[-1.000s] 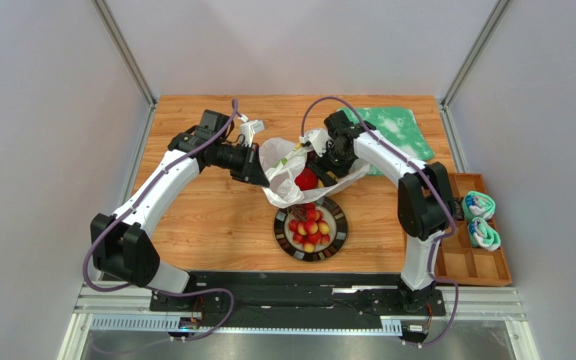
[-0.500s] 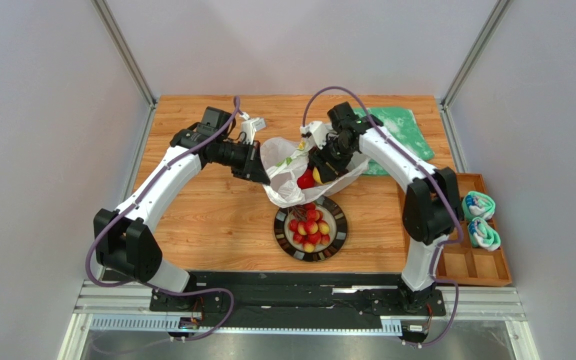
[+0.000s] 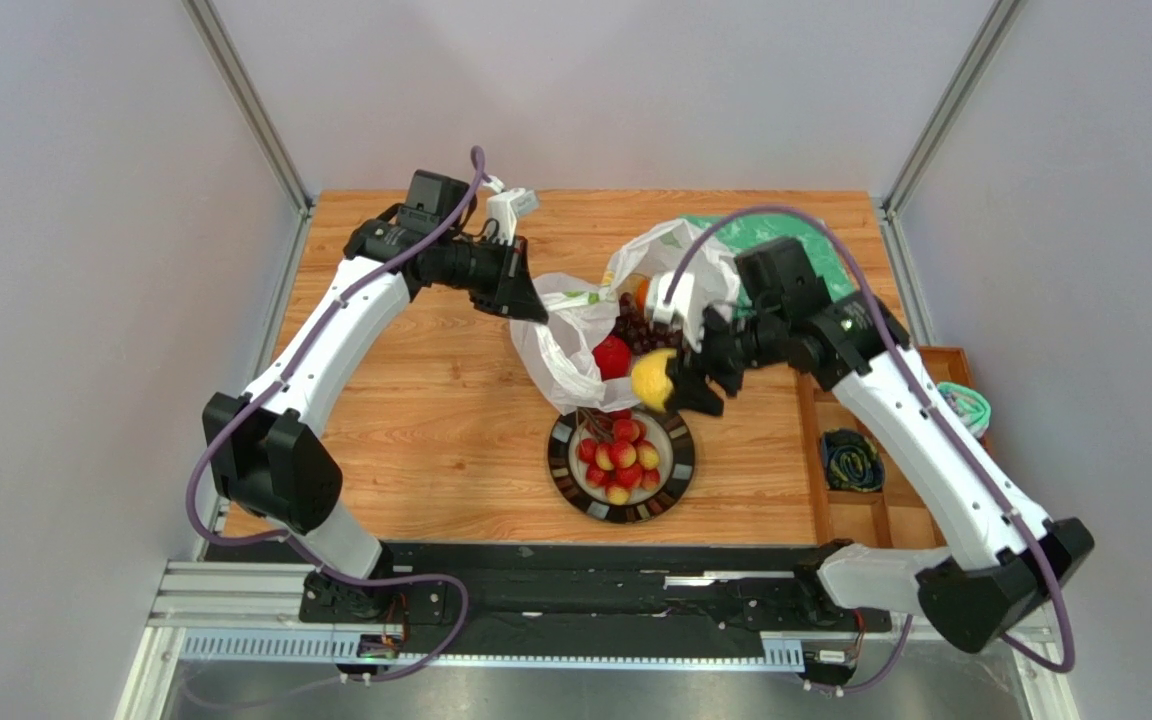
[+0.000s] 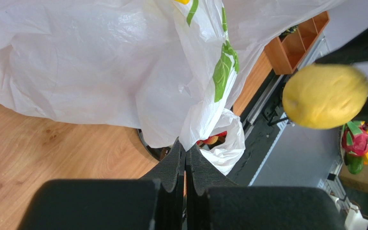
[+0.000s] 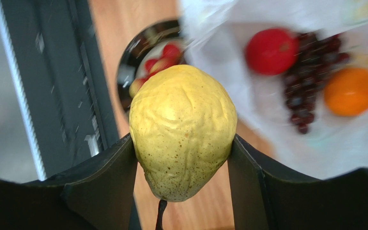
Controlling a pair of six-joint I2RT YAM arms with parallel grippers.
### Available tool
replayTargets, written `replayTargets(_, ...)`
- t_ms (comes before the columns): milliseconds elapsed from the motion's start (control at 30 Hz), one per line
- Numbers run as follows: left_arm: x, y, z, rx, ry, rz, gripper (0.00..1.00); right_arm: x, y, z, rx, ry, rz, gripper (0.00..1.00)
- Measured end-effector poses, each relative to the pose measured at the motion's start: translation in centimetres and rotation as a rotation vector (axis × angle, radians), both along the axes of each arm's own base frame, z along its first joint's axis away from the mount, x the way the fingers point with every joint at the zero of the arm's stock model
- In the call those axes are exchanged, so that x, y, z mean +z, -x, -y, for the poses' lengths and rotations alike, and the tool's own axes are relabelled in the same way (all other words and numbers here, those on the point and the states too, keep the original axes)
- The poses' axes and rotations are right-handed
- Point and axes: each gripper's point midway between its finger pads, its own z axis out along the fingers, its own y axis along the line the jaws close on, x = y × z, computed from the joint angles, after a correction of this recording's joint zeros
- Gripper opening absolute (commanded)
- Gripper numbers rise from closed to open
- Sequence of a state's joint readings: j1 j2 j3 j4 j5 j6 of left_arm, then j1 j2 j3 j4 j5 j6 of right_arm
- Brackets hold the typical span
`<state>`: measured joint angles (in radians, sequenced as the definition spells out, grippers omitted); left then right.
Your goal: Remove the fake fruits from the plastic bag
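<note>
At frame centre, the right gripper (image 5: 183, 146) clamps a yellow fruit (image 5: 183, 115) near the plate (image 3: 557, 462).
Upper left of centre, the left gripper (image 4: 186, 152) pinches the plastic bag (image 4: 99, 62) by its edge.

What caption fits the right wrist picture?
Right gripper clamps the yellow fruit; apple, grapes and orange lie in the bag.

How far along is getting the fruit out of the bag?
Done: the berry cluster lies on the plate. In hand: the right claw is shut on the yellow fruit, outside the plastic bag, whose edge the left claw pinches. Left: red apple, grapes and orange inside it.
</note>
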<state>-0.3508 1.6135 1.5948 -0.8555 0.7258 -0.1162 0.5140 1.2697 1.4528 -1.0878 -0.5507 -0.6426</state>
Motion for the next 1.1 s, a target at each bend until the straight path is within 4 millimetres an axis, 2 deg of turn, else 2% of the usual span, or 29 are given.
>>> replayTargets(100,0.0,-0.1,-0.2,0.005,-0.008,0.008,0.0,-4.5,4.9,1.6,0.122,0.11,-0.061,0.24)
replayTargets(167,0.1,-0.2,-0.4,0.01,-0.01,0.017,0.0,-7.2,6.5,2.8,0.159,0.181,-0.101,0.24)
replayTargets(233,0.3,-0.2,-0.7,0.015,-0.012,0.029,0.0,-9.9,6.9,4.3,0.164,0.27,-0.133,0.24)
replayTargets(333,0.8,-0.1,-0.9,0.017,-0.014,0.049,0.0,-12.4,5.9,5.2,0.146,0.359,-0.132,0.26)
replayTargets(433,1.2,0.2,-1.2,0.015,-0.019,0.064,0.0,-14.9,3.3,5.4,0.117,0.439,-0.106,0.26)
replayTargets(567,1.0,0.3,-1.4,0.01,-0.026,0.066,0.0,-17.8,-0.5,4.3,0.076,0.492,-0.073,0.28)
replayTargets(667,0.5,0.5,-1.6,0.01,-0.036,0.055,0.0,-18.6,-2.1,3.7,0.052,0.498,-0.06,0.32)
replayTargets(733,0.2,0.5,-1.8,0.013,-0.042,0.046,0.0,-18.9,-3.2,3.0,0.031,0.486,-0.046,0.48)
replayTargets(767,0.1,0.6,-1.8,0.014,-0.043,0.043,0.0,-18.9,-3.6,2.7,0.021,0.475,-0.037,0.58)
replayTargets(800,0.1,0.6,-1.9,0.016,-0.045,0.042,0.0,-18.8,-3.8,2.5,0.016,0.468,-0.034,0.82)
replayTargets(833,0.1,0.5,-1.9,0.018,-0.046,0.042,0.0,-18.8,-3.7,2.3,0.011,0.454,-0.04,1.0)
replayTargets(1000,0.1,0.6,-1.9,0.015,-0.043,0.04,0.0,-17.5,-2.1,1.3,-0.011,0.364,-0.111,1.0)
replayTargets(1100,0.1,0.7,-1.9,0.014,-0.043,0.037,0.0,-15.1,-1.0,1.1,-0.022,0.334,-0.151,0.97)
